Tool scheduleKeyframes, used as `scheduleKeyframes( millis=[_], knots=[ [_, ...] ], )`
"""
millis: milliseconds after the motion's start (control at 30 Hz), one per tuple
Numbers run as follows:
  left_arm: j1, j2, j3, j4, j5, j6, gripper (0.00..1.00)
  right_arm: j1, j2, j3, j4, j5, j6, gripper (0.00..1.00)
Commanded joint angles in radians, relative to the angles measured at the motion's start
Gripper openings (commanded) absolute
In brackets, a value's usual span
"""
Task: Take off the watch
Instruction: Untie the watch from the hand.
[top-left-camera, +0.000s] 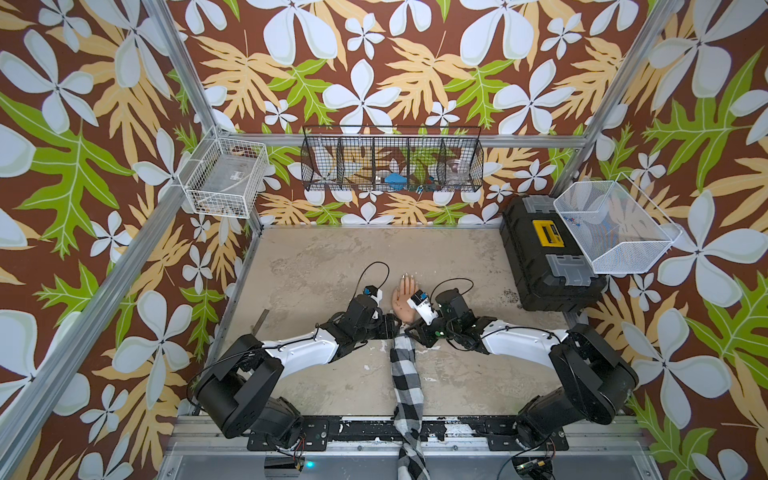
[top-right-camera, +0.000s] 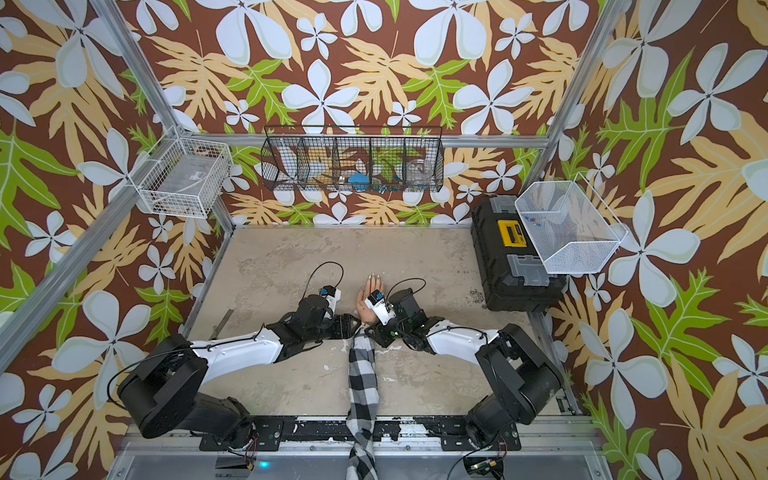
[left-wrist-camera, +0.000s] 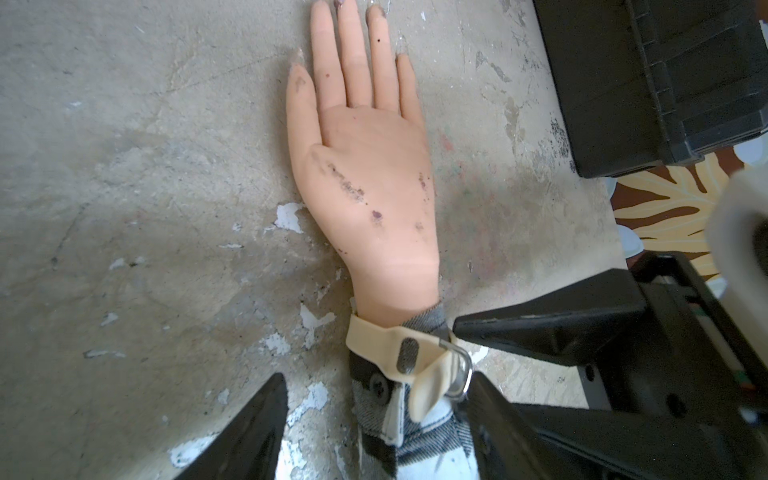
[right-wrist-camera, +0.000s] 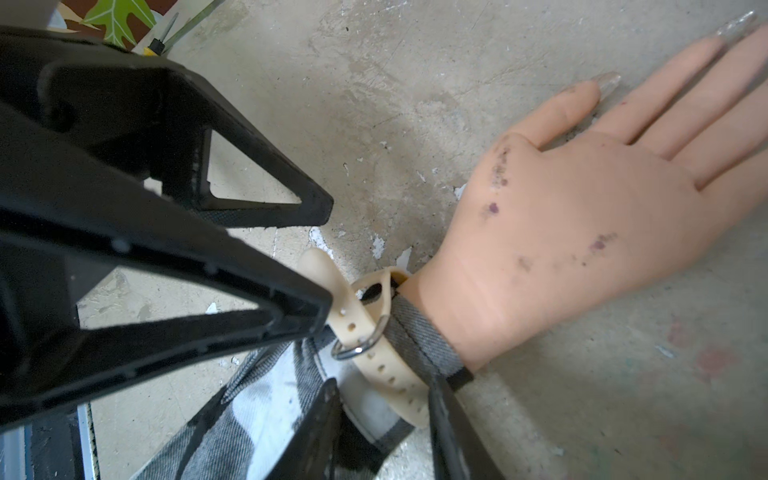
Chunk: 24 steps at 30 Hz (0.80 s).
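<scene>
Jaws of the left gripper (left-wrist-camera: 378, 376) stand spread, one on each side of the wrist. One fingertip (left-wrist-camera: 274, 386) is clear of the sleeve (left-wrist-camera: 415, 449); the other rests against the watch (left-wrist-camera: 374, 345) just beside its buckle (left-wrist-camera: 467, 365). The right wrist view shows the same: the strap's loose tail lies between the two black tips of the left gripper, and the nearer tip touches the strap.

The right gripper (right-wrist-camera: 382, 384) comes in from the opposite side. Its jaws sit a little apart with the cream strap running between them near the buckle. Whether they pinch the strap cannot be told.

The watch is wrapped round the wrist of the hand (left-wrist-camera: 370, 178), over the checked cuff. Its strap is threaded through the metal buckle and its tail end sticks out free. The face is hidden.

The hand lies flat on the tabletop (left-wrist-camera: 124, 208), palm up, fingers pointing away from the arm bases. In both top views the grippers meet at the wrist, and a black toolbox (top-left-camera: 548, 253) sits well apart at the right rear.
</scene>
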<state>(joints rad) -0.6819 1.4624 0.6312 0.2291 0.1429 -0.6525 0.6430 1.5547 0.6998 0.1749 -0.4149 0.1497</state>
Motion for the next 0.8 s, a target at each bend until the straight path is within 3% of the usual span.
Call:
scheduleKeyframes(
  millis=[0,400,633,767],
  knots=[
    [0.001,-0.001,0.003,0.004,0.003,-0.001,0.70,0.001,0.008,0.013,0.002,0.022,-0.006,0.37],
    [0.001,-0.013,-0.009,0.011,-0.001,-0.010,0.70,0.001,0.031,0.048,-0.020,0.042,-0.019,0.40],
    [0.002,-0.024,-0.010,0.006,-0.011,-0.010,0.70,0.001,0.032,0.051,-0.025,0.016,-0.021,0.21],
    [0.004,-0.023,-0.008,0.007,-0.009,-0.010,0.70,0.001,0.023,0.050,-0.030,0.016,-0.023,0.16]
  ],
)
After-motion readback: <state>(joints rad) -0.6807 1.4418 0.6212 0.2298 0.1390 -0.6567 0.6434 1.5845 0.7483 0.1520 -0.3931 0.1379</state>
